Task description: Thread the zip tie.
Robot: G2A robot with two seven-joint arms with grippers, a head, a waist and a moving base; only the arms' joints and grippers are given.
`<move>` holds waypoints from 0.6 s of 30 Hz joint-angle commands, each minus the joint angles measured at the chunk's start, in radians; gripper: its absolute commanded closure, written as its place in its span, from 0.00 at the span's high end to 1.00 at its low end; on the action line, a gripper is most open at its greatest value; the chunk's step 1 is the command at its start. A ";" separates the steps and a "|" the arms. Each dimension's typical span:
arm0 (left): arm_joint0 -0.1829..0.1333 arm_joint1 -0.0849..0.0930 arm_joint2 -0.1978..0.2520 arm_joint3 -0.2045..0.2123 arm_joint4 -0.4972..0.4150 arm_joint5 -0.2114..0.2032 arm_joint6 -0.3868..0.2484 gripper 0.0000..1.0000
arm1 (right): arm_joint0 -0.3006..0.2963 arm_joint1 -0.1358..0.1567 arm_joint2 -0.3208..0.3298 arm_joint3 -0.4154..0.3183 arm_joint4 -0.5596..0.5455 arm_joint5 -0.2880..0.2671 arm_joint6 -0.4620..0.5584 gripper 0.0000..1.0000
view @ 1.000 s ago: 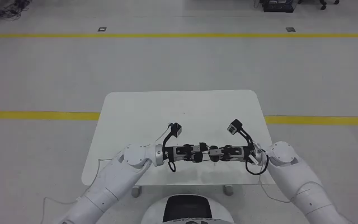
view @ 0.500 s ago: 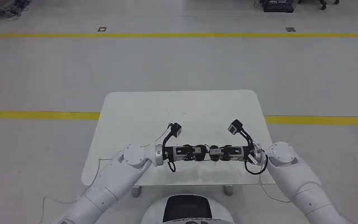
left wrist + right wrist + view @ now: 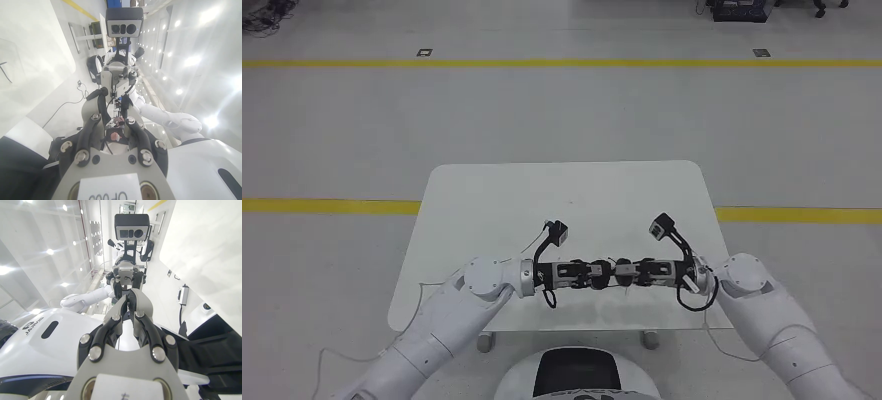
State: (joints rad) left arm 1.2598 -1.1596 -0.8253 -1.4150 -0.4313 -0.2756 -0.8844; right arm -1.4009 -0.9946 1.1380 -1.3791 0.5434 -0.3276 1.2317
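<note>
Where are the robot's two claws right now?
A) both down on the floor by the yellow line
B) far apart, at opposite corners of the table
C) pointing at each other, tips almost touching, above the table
C: in the top view the left gripper and the right gripper point straight at each other, tips nearly meeting, above the near part of the white table.

Arms bent inward, left tool (image 3: 602,271) facing right tool (image 3: 626,271) tip to tip, left parted, right closed
</note>
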 commanded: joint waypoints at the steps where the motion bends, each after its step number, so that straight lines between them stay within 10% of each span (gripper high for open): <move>1: -0.001 0.001 0.001 0.000 -0.001 -0.001 0.002 0.17 | 0.002 -0.001 -0.003 0.002 -0.006 0.002 -0.004 0.00; 18: -0.007 0.007 0.012 0.004 0.000 -0.001 0.013 0.14 | 0.013 -0.004 -0.019 0.015 -0.026 0.020 -0.017 0.00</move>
State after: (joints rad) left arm 1.2532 -1.1531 -0.8152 -1.4114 -0.4323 -0.2771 -0.8724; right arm -1.3882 -0.9982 1.1190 -1.3645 0.5154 -0.3065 1.2144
